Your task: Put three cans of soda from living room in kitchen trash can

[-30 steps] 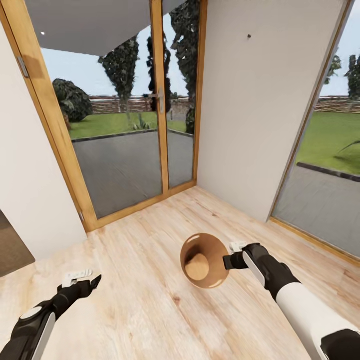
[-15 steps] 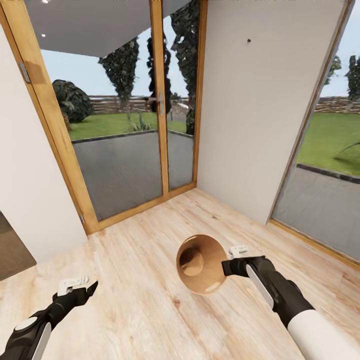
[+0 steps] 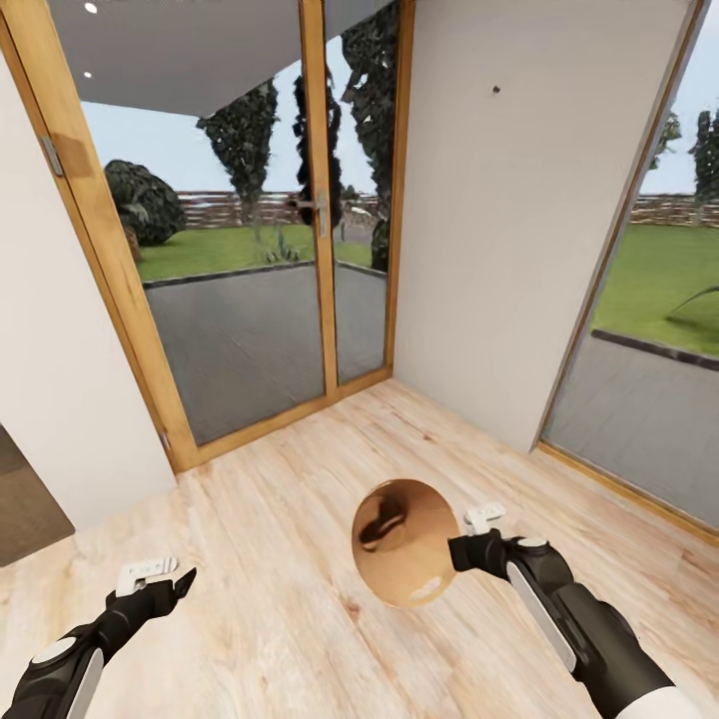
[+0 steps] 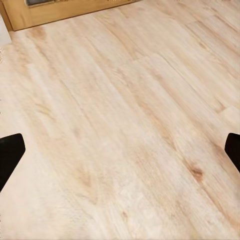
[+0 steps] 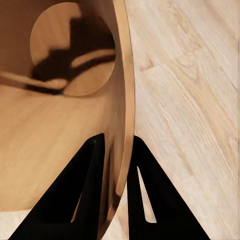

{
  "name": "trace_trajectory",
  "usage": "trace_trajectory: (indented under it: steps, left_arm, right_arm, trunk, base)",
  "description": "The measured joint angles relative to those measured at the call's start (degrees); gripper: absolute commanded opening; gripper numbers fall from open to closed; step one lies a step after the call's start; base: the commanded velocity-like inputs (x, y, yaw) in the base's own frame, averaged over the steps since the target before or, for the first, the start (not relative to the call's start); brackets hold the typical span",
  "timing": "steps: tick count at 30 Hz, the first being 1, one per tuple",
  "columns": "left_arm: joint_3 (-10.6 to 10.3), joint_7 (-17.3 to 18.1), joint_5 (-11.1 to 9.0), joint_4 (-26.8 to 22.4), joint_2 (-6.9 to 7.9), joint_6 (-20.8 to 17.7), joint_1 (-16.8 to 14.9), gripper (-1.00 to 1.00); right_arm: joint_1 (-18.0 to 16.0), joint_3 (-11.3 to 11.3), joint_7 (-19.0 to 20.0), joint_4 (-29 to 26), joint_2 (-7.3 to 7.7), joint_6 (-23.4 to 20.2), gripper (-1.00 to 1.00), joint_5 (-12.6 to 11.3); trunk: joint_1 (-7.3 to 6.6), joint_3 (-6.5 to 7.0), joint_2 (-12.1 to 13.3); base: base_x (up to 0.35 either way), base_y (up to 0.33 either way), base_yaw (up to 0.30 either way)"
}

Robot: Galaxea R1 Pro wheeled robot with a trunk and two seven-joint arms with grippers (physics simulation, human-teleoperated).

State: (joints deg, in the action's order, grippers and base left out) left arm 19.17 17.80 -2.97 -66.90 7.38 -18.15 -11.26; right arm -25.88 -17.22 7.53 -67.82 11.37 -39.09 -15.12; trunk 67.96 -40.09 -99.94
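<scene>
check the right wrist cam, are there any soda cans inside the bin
No, the trash can gripped at its rim by the right gripper holds just dark reflections.

A home interior, corner of a room: pale wood plank floor [image 3: 280,559], plain white wall [image 3: 499,220], wood-framed glass doors [image 3: 250,250] with a handle. Outside, a paved terrace [image 3: 250,340], lawn, trees and a low fence are seen.
</scene>
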Motion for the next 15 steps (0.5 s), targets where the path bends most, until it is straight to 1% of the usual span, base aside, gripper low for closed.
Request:
trace_trajectory:
  steps: [1, 3, 4, 5, 6, 7, 8, 10, 12, 15]
  left_arm:
    - [0.0, -0.02, 0.13, 0.0, 0.0, 0.02, 0.01, 1.0]
    - [0.0, -0.05, 0.2, 0.03, -0.03, 0.06, 0.01, 1.0]
    - [-0.02, 0.03, -0.09, 0.77, -0.03, 1.45, 0.15, 1.0]
    - [-0.02, 0.05, -0.2, 1.02, -0.03, 1.78, 0.26, 1.0]
    - [-0.02, 0.06, -0.29, 1.2, -0.02, 2.01, 0.39, 1.0]
    - [0.0, 0.08, -0.38, 1.35, -0.01, 2.2, 0.49, 1.0]
    - [0.07, 0.15, -0.58, 1.74, 0.07, 2.63, 0.81, 1.0]
    - [0.07, 0.21, -0.53, 1.89, 0.11, 2.77, 0.86, 1.0]
    - [0.07, 0.29, -0.34, 2.13, 0.1, 2.9, 0.92, 1.0]
    - [0.08, 0.44, -0.35, 3.41, 0.26, 3.65, 1.2, 1.0]
  right_arm:
    - [1.01, 0.01, 0.2, -0.08, 0.8, 1.66, -1.0, -0.6]
    - [1.82, 0.09, 0.17, -0.07, 1.66, 2.66, -1.0, 0.35]
    - [4.47, 0.3, 0.76, -0.42, 4.12, 6.1, -1.0, -3.06]
    - [5.19, 0.41, 0.52, 0.33, 4.75, 6.45, -1.0, -1.1]
    - [5.65, 0.83, 0.36, 1.79, 5.08, 7.08, -1.0, 0.19]
    - [6.14, 1.16, 0.47, 3.24, 5.37, 7.6, -1.0, 0.1]
    - [8.41, 3.18, 2.48, 3.61, 6.18, 9.28, -1.0, -1.29]
    - [9.4, 4.37, 3.89, 4.82, 6.38, 9.83, -1.0, -0.73]
    - [10.27, 5.52, 5.29, 4.86, 6.48, 10.42, -1.0, -0.68]
    - [11.68, 6.99, 6.71, 1.9, 6.57, 12.0, -1.0, -0.28]
  trunk:
    - [-0.22, 0.18, 0.4]
    - [-0.66, 0.54, 1.2]
    - [-0.89, 0.73, 1.59]
    - [-1.1, 0.89, 2.01]
    - [-1.32, 1.08, 2.41]
    - [-1.54, 1.26, 2.81]
    - [-1.76, 1.43, 3.2]
    - [-2.2, 1.8, 4.01]
    - [-2.64, 2.15, 4.81]
    - [-3.29, 2.69, 6.02]
  base:
    - [0.0, 0.0, 0.0]
    - [0.0, 0.0, 0.0]
    - [0.0, 0.0, 0.0]
    - [0.0, 0.0, 0.0]
    - [0.0, 0.0, 0.0]
    - [0.0, 0.0, 0.0]
    - [0.0, 0.0, 0.0]
    - [0.0, 0.0, 0.0]
    - [0.0, 0.0, 0.0]
    - [0.0, 0.0, 0.0]
